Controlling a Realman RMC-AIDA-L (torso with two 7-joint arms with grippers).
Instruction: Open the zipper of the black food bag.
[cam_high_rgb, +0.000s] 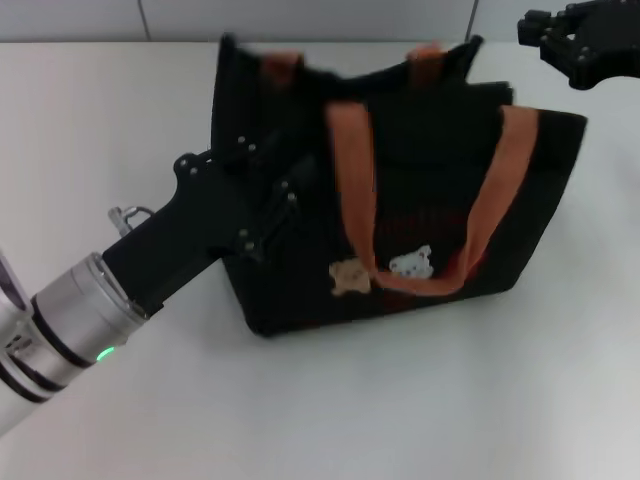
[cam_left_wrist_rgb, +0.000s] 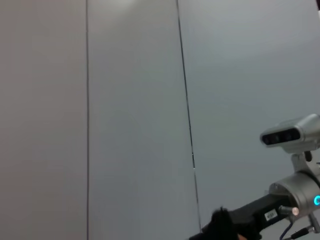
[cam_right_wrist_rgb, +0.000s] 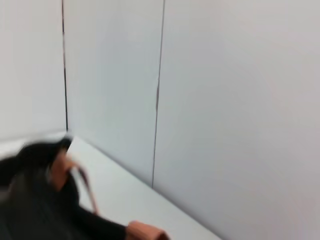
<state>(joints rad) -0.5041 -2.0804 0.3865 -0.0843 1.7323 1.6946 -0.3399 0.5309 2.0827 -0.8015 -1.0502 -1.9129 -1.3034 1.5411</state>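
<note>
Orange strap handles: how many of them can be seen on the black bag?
2. One orange strap handle loops down the near side of the black food bag, above the bear pictures; the other shows only as short pieces at the far top edge.

Lighting: even, bright, diffuse; white table (cam_high_rgb: 420, 400) near overexposed, shadows faint and soft beneath the black food bag (cam_high_rgb: 400, 230). Bag fabric so dark that folds are lost. Blur: bag's far rim smeared in head view; bag blurred, out of focus in right wrist view. Wall panels (cam_left_wrist_rgb: 135, 100) show soft glare at the top in left wrist view.
</note>
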